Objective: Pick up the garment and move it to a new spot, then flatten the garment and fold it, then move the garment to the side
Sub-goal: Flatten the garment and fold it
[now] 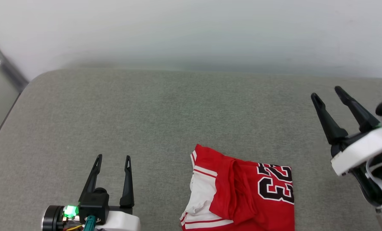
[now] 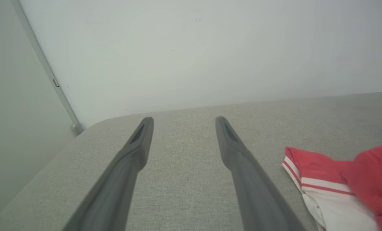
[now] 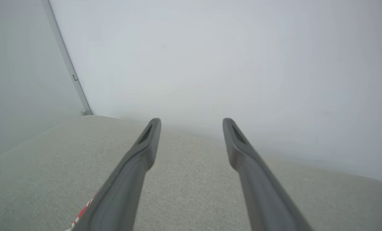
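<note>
Currently the garment (image 1: 242,195) lies folded on the grey padded surface (image 1: 146,122), clear of the left hand (image 1: 113,157) and the right hand (image 1: 326,91), both spread apart and empty. To move it aside, pinch all layers at one edge and drag low.

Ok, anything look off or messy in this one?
Only the fold: the garment lies folded on the grey cushion, but a red flap bunches over the white sleeve and its edges do not line up. Nothing looks torn or spilled.
</note>
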Motion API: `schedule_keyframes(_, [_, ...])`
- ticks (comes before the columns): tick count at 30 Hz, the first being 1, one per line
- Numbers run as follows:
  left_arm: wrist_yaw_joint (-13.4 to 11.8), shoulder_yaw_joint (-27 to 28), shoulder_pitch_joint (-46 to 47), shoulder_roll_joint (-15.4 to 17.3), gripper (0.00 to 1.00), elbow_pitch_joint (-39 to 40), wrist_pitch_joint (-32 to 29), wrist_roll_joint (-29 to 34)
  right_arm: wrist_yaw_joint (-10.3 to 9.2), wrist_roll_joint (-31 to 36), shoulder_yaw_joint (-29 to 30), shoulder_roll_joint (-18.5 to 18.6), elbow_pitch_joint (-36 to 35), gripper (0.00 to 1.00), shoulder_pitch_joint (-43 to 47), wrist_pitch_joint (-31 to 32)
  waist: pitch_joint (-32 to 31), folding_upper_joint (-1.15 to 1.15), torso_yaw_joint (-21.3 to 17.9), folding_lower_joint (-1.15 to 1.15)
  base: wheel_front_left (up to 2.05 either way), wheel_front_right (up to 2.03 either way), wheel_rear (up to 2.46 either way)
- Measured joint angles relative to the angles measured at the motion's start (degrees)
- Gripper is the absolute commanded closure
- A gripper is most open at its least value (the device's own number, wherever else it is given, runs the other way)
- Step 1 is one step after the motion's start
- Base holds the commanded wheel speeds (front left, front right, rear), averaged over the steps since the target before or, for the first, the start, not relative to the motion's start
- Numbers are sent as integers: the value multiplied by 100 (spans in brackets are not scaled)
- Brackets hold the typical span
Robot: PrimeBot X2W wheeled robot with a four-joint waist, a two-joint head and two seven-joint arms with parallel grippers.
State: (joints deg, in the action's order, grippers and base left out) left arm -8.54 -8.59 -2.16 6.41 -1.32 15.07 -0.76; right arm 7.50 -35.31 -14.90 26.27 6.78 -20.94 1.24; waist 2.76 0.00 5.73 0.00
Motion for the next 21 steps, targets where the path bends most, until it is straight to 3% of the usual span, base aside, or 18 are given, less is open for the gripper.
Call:
schedule_keyframes(9, [-2,43,-246,1,0,179,0,0,1,1389,1000,-826,-315,0,1039,-1060,-214,0,-293,0,0,0,0])
schedule_keyframes(14, [7,69,-348,2,0,214,0,-1,0,1705,1418,-1383,-391,0,1642,-1357,-296,0,-374,0,0,0,0])
schedule_keyframes(21, [33,152,-474,10,0,221,0,-32,0,1991,1731,-1839,-445,0,2346,-1543,-391,0,-396,0,0,0,0])
